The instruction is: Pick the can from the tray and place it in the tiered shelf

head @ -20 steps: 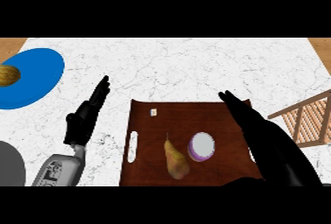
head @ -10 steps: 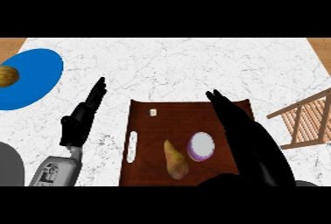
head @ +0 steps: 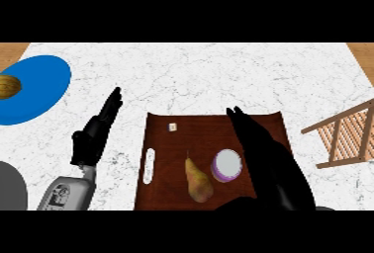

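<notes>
A dark brown tray lies on the marble counter in the head view. On it stands a purple can with a pale lid, and just left of it lies a yellow-brown pear. My right hand is stretched flat over the tray's right half with straight fingers, right beside the can on its right and not curled round it. My left hand is open with fingers up, left of the tray. The wooden tiered shelf stands at the right edge.
A blue plate with a brown round item on it sits at the far left. A grey rounded object shows at the lower left. A small white tag lies at the tray's far end.
My right hand has moved left from the tray's right edge to close beside the can. The left hand has stayed in place.
</notes>
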Robot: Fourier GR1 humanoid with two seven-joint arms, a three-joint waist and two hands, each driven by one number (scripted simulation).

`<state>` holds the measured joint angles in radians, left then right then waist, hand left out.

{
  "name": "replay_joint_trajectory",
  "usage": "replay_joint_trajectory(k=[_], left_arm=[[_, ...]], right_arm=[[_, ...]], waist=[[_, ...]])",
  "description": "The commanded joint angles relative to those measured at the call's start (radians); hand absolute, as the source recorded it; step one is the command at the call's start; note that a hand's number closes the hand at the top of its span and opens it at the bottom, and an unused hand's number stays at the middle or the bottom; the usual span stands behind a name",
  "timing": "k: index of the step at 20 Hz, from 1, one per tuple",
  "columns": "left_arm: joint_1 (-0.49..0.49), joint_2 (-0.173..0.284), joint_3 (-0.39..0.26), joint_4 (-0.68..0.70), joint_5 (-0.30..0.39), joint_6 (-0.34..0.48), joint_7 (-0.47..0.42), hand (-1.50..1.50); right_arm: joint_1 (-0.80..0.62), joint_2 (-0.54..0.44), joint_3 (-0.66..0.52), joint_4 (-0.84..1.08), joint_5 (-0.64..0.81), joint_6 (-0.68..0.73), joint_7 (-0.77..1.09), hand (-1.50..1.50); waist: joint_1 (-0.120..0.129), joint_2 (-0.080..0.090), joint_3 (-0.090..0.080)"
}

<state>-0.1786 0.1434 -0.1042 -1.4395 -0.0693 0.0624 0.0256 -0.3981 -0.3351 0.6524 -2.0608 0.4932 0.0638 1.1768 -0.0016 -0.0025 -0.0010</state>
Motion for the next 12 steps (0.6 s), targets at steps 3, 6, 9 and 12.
replay_joint_trajectory(k=[3,6,9,12], left_arm=[[0.009,-0.003,-0.005,-0.013,-0.012,-0.006,0.007,0.00],[-0.022,0.010,0.028,-0.011,0.007,-0.018,0.023,0.00],[0.025,-0.003,0.009,-0.041,-0.014,-0.003,0.033,0.00],[0.016,0.006,0.020,-0.024,-0.013,-0.017,0.009,0.00]], right_arm=[[-0.008,0.067,-0.023,-0.018,0.032,0.091,0.213,-1.50],[0.052,0.094,0.023,0.075,0.095,0.055,0.113,-1.50],[0.049,0.142,0.022,0.077,0.127,0.076,0.137,-1.50],[0.091,0.115,-0.008,0.073,0.113,0.118,0.101,-1.50]], waist=[[-0.001,0.000,0.000],[0.001,0.001,0.000],[0.003,0.000,0.000],[-0.001,0.001,0.000]])
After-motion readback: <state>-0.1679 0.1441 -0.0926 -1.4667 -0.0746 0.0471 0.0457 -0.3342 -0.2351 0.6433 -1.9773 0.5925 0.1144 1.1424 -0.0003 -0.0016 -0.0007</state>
